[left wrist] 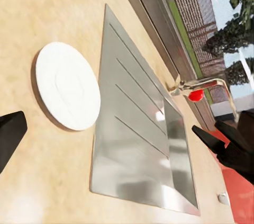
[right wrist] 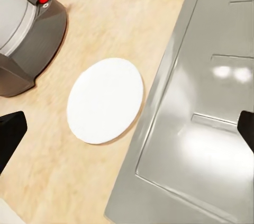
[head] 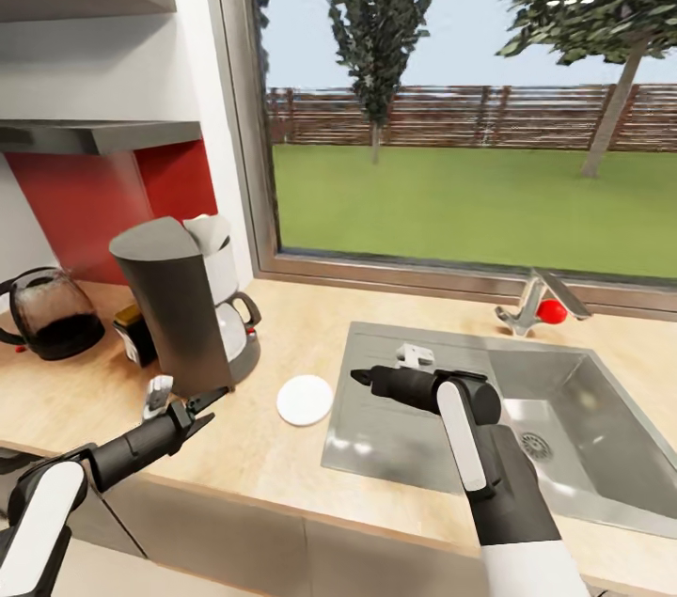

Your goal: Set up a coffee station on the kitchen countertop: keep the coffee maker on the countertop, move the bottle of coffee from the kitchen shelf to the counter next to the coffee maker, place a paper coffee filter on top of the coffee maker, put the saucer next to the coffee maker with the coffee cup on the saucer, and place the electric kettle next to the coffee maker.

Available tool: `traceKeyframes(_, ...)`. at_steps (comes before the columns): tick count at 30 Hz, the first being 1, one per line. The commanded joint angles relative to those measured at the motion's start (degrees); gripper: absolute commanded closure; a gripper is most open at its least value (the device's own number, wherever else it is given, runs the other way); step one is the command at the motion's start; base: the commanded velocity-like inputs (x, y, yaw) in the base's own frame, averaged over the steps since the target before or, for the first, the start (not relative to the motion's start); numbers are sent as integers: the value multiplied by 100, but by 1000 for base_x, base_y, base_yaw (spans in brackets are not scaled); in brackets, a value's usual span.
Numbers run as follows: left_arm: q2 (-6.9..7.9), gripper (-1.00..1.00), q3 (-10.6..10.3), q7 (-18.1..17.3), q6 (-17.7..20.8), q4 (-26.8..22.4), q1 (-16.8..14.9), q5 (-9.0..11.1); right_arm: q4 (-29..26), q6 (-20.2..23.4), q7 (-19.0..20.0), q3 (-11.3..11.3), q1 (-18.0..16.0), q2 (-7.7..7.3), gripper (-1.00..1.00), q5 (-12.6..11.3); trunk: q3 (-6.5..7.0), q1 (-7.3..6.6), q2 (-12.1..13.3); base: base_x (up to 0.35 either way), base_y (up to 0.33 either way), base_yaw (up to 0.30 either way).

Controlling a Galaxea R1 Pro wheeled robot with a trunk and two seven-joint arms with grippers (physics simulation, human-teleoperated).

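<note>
I see the saucer [head: 305,400] flat on the countertop [head: 282,334], between the coffee maker [head: 193,306] at its 10 o'clock and the sink [head: 395,447] at 3. Left gripper [head: 209,402] and right gripper [head: 362,378] both spread wide, empty, hovering either side. Kettle [head: 52,313] sits far left.

Right wrist view: counter items

White saucer [right wrist: 106,100] flat on wooden countertop [right wrist: 116,17], between coffee maker base [right wrist: 29,33] and steel sink drainboard [right wrist: 201,107], just beside the drainboard's edge. Dark fingertips [right wrist: 10,136] at both frame edges, spread wide apart.
</note>
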Motion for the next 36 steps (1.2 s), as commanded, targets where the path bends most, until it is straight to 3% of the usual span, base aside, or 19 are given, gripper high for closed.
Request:
traceKeyframes(1,0,-100,-23,-165,23,27,24,-45,-4,26,50,-1,-6,3,-100,50,-13,5,-13,71,0,0)
traceKeyframes(6,4,-100,-199,-373,-3,118,67,-41,10,25,50,4,-6,3,-100,48,-13,5,-13,72,0,0)
traceKeyframes(15,5,-100,-227,-413,-8,133,77,-41,297,23,64,18,-6,3,-100,36,-13,5,-13,170,0,0)
traceKeyframes(30,-2,-100,-237,-415,-8,242,90,-41,409,23,69,25,-1,3,-100,33,-13,5,-13,24,0,0)
traceKeyframes(34,-4,-100,-396,-423,-23,394,90,-41,630,15,76,35,3,3,-100,18,-13,5,-13,108,0,0)
traceKeyframes(35,-4,-100,-412,-423,-24,400,90,-41,649,15,76,36,3,3,-100,-6,-13,5,-13,30,0,0)
traceKeyframes(36,-81,-100,-435,-425,-27,411,90,-41,682,19,76,47,3,3,-100,-282,-13,5,-13,5,0,0)
